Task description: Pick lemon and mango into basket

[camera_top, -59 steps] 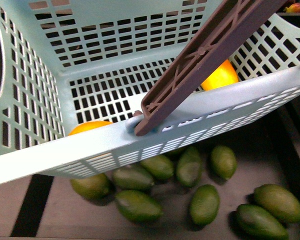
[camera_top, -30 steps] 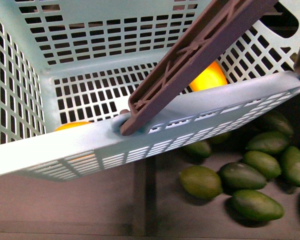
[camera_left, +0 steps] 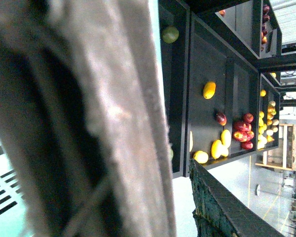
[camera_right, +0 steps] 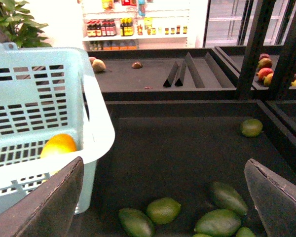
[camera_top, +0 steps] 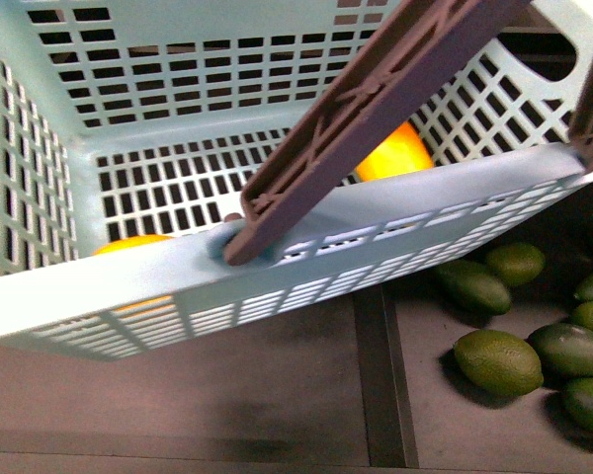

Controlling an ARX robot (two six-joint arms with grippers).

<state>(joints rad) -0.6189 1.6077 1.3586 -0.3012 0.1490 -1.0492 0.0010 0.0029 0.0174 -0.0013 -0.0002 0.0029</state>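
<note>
The basket [camera_top: 178,286] has slid left over the green fruits [camera_top: 497,361]; 2 yellow fruits sit inside. Right gripper [camera_right: 163,197] gapes empty; left's state unclear. Carry level.

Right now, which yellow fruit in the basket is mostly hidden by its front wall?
The orange-yellow fruit in the basket, left of the brown handle; the brighter yellow fruit sits exposed further right.

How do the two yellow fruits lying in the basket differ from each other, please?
In the front view, the fruit right of the handle shows as a bright yellow rounded body, while the other is more orange and barely tops the basket wall. The first sits deeper in the basket. Both lie inside it.
</note>
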